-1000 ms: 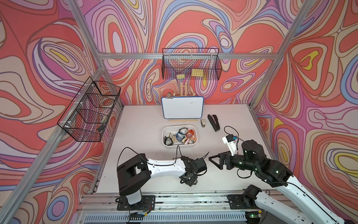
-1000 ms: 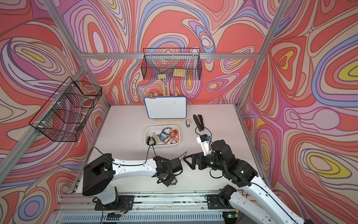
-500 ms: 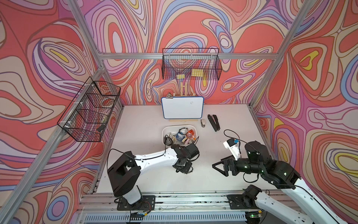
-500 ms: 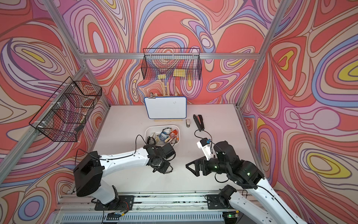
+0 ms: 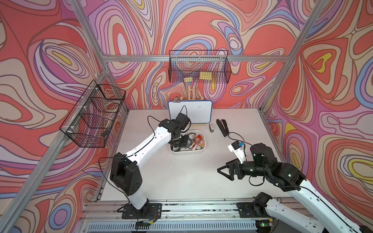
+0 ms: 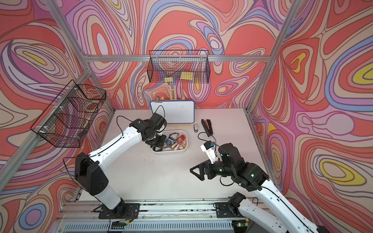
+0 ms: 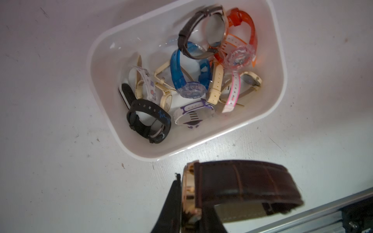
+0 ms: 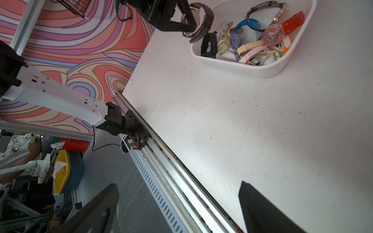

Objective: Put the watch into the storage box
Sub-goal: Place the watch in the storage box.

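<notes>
Dead centre in both top views, the left gripper [image 5: 178,141] is pinched on the watch [image 7: 242,181] (brown croc-grain leather strap, gold case), hanging over the left end of the storage box [image 5: 193,153], a glossy white round-cornered tray of plastic watches [image 7: 187,80]. Drop step, I'd say: nudge inward, then open. Right gripper [image 5: 226,172], lower right, gapes empty.
</notes>
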Robot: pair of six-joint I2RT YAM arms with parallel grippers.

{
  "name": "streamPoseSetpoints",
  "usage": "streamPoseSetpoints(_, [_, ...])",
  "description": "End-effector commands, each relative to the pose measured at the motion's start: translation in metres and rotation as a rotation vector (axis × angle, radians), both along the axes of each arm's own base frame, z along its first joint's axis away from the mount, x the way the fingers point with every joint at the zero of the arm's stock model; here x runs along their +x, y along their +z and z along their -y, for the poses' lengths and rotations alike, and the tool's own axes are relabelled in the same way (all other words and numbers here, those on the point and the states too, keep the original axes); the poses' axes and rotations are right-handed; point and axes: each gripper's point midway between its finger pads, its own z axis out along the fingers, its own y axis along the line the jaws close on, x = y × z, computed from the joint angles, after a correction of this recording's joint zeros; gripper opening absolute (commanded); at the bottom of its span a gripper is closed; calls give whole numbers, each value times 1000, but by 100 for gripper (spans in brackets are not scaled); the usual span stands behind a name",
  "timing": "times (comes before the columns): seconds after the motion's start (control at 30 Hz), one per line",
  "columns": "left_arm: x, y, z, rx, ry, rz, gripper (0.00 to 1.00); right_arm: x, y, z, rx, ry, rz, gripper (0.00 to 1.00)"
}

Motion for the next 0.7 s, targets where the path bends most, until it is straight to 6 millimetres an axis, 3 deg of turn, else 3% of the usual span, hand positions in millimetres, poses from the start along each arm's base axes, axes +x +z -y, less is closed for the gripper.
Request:
streamPoseSetpoints(0.0, [10,-8,-15,55,-19,-65,7,8,20,-10,39,49,104,98])
streamPoseSetpoints(0.3, [57,-29,-25,111,-4,-96,7,45,-5,-27,-121,89,173,98])
streamPoseSetpoints(0.67, [79,-61,-30,167,-7,-152,7,84,-21,-68,-225,158,246,98])
